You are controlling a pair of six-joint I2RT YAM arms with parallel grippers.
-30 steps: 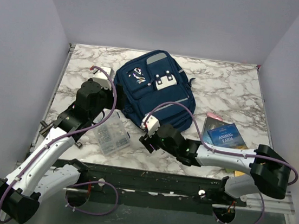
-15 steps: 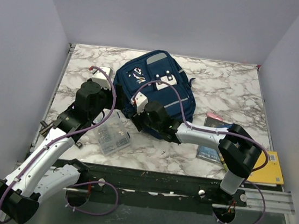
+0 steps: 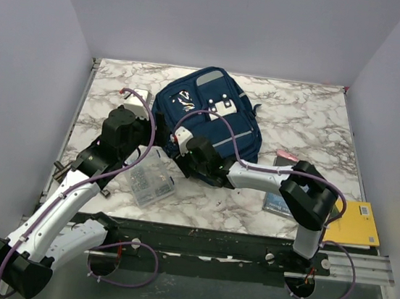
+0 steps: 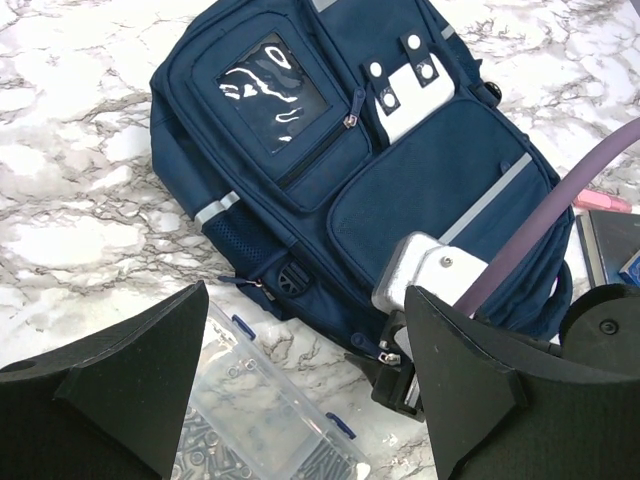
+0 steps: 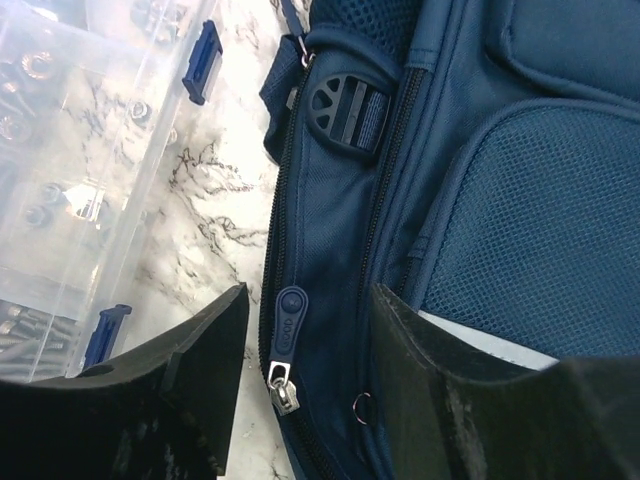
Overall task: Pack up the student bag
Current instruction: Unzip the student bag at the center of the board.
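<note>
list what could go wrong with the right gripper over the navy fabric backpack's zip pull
The small blue zip pull sits slightly off-centre between the right gripper's open jaws, so they might pinch the navy fabric backpack's cloth instead. The clear plastic box of hardware lies right beside that seam; a tug on the bag could shove it.

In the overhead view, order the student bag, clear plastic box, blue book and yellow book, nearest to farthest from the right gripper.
1. student bag, at the right gripper.
2. clear plastic box, just left.
3. blue book, right.
4. yellow book, far right.
</note>
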